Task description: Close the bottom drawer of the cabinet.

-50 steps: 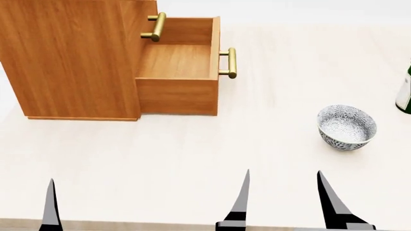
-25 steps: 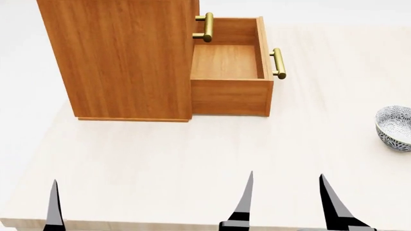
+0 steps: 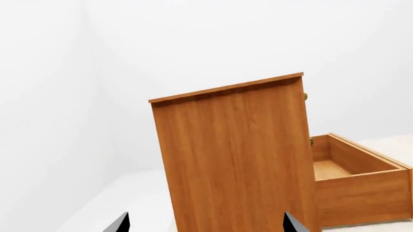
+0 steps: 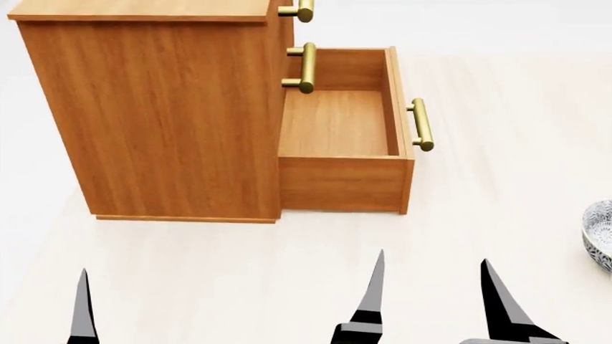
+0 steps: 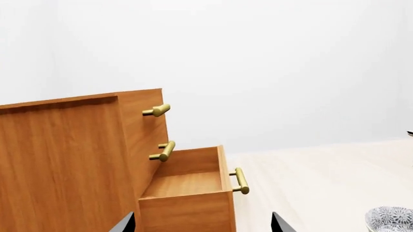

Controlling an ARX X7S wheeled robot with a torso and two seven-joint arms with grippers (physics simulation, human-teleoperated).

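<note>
- Right claw point(image 4: 435, 304) hangs spread and empty over the near edge of the worktop point(image 4: 239, 279), its two dark fingertips well apart.
- Left claw point(image 3: 203, 223) is also spread with nothing between its tips, low near the near-left corner; the head view shows only one of its tips.
- Drawer point(image 4: 345, 132) juts fully out of the cabinet point(image 4: 163, 107) toward the right, empty inside, its front panel and brass handle point(image 4: 421, 124) facing the right edge.
- Judged as a stiff wooden box on slides: light, not fragile, needing no grasp. A flat push on the front panel beside the handle, aimed straight into the cabinet, should do; the round brass bar looks slippery and might deflect a tip.
- Plain white, bare worktop lies between claws and drawer.
- Bowl point(image 4: 600, 233) sits by the right edge, well apart.
- Plain white walls surround.
</note>
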